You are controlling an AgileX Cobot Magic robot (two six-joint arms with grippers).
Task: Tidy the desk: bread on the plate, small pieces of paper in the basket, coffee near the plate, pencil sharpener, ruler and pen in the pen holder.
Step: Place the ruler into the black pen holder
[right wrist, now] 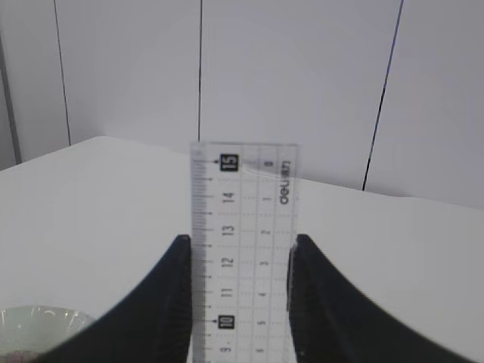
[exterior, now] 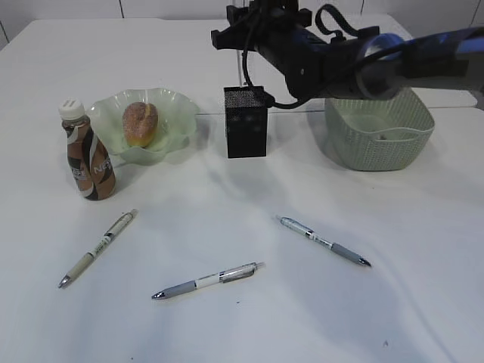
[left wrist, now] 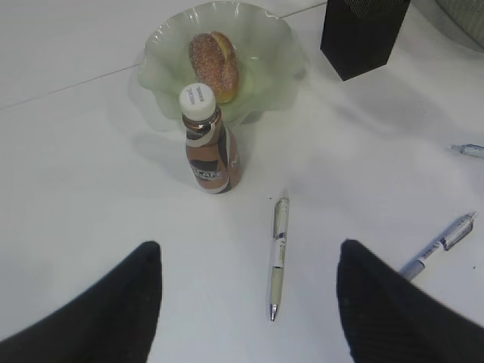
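The right pincer (right wrist: 240, 302) is clenched on a clear ruler (right wrist: 243, 249), which stands upright between its two fingers and hangs above the black pen holder (exterior: 246, 121) near the bench's (exterior: 227, 318) middle, while the left pincer (left wrist: 249, 302) is released, its jaws spread wide above a beige pen (left wrist: 278, 257). The bread (exterior: 140, 123) lies on the green plate (exterior: 174, 106) at ten o'clock from the bench's centre, and the coffee bottle (exterior: 88, 151) stands just beside the plate at its eight o'clock. The green basket (exterior: 378, 140) sits at two o'clock, and two more pens lie on the near bench: one at six o'clock (exterior: 206, 280), one at four o'clock (exterior: 324, 240).
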